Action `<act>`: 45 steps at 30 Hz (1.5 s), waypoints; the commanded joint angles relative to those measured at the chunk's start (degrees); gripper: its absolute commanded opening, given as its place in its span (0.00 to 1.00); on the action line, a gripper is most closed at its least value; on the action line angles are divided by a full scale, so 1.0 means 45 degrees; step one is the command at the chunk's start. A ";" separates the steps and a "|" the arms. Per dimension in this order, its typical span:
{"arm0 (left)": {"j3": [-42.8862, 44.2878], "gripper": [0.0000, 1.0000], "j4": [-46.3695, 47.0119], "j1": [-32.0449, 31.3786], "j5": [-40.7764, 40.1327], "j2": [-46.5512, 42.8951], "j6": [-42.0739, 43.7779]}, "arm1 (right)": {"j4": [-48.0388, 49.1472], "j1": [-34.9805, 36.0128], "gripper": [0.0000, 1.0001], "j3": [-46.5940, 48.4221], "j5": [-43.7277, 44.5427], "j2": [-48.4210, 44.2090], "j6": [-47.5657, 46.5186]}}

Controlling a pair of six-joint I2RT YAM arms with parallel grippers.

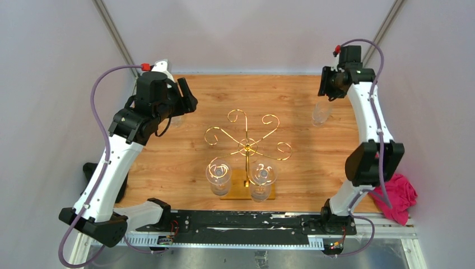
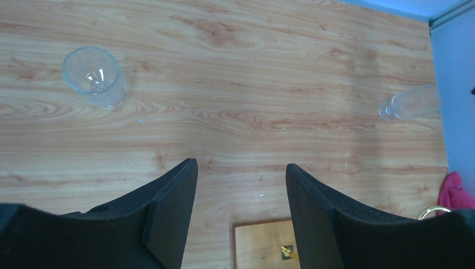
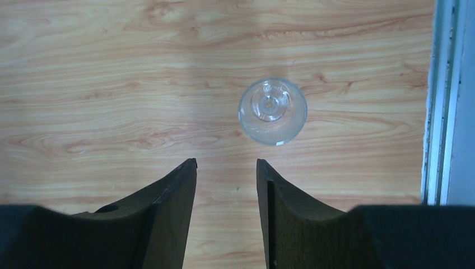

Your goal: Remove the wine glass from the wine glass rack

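Black rail (image 1: 241,221) at the near edge carries both arm bases. Just beyond it the gold wire rack (image 1: 246,147) stands on its wooden base (image 1: 240,189). One wine glass (image 1: 218,175) hangs from a near arm left of the pole, and a second wine glass (image 1: 262,178) hangs to the right.

Further back, the right claw (image 3: 226,163) hovers over a third glass (image 3: 273,111) standing on the table (image 1: 313,168) near the far right corner. Its fingers are parted and grasp nothing; the glass sits ahead of the tips, not between them. The left claw (image 2: 241,164), at the far left, is likewise released and empty. A fourth glass (image 2: 92,75) stands on the wood ahead of it. From above the arm mostly hides this glass, but it stands free.

The step in hand looks like clearing the standing glass and moving to the rack. It would be best to rise straight up first. Then take a hanging bowl from the side and slide its foot along the wire to the open end, never pulling down.

Pale wood grain covers the table, and plain whitish walls (image 1: 246,33) close it in. A pink cloth (image 1: 399,197) lies off the right edge.
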 commanded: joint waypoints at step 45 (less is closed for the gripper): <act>-0.0698 0.66 0.0352 -0.0053 0.0639 -0.2521 -0.0532 | -0.1048 1.5502 0.53 -0.1505 0.3038 -0.5702 0.0682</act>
